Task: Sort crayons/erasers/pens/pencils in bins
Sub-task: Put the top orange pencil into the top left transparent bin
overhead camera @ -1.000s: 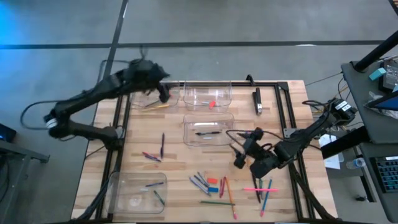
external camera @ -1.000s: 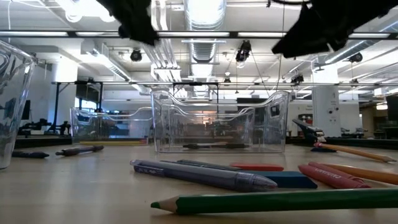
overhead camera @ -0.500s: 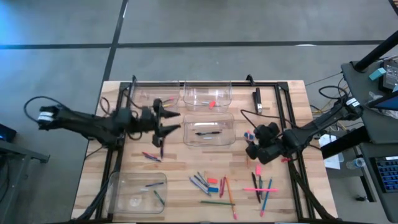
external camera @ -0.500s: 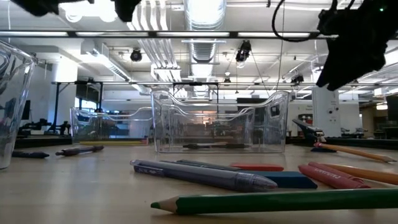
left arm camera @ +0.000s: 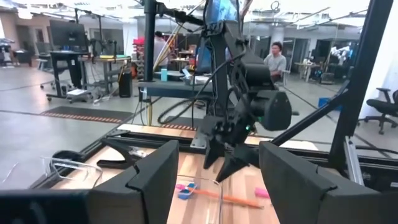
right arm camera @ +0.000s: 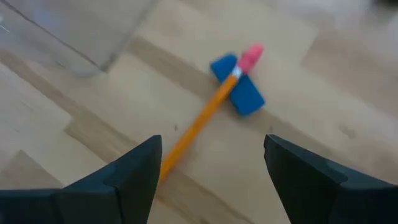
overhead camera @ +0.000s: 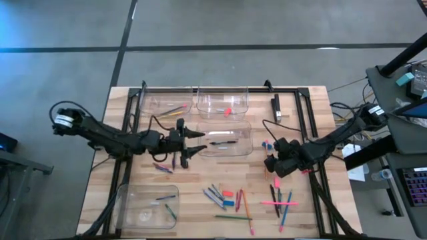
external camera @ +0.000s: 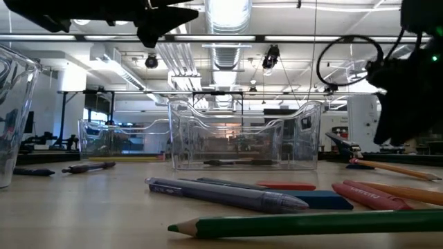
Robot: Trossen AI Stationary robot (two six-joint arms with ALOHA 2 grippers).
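My left gripper [overhead camera: 200,142] hovers open and level above the table's middle, at the left wall of the middle bin [overhead camera: 248,148], holding nothing. My right gripper [right arm camera: 211,180] is open too and tilts down over an orange pencil [right arm camera: 205,118]. The pencil's pink end lies across a blue eraser [right arm camera: 242,93] on the table. Loose pencils, pens, crayons and erasers [overhead camera: 227,195] lie near the front edge. A purple pen [overhead camera: 174,157] lies below my left arm. One bin [overhead camera: 167,103] holds pencils, another [overhead camera: 222,103] a red eraser, and the middle one a dark pen.
A fourth bin [overhead camera: 148,203] with crayons stands at the near left. A black oblong block [overhead camera: 276,107] lies at the far right. A black frame [overhead camera: 303,120] runs round the table. A green pencil [external camera: 311,223] lies close to the low camera.
My left gripper has left the far left bin. It has swung down toward the table's middle and tipped from pointing down to level, aimed at the right edge. My right gripper has sunk, rolled, and shifted slightly toward the right edge.
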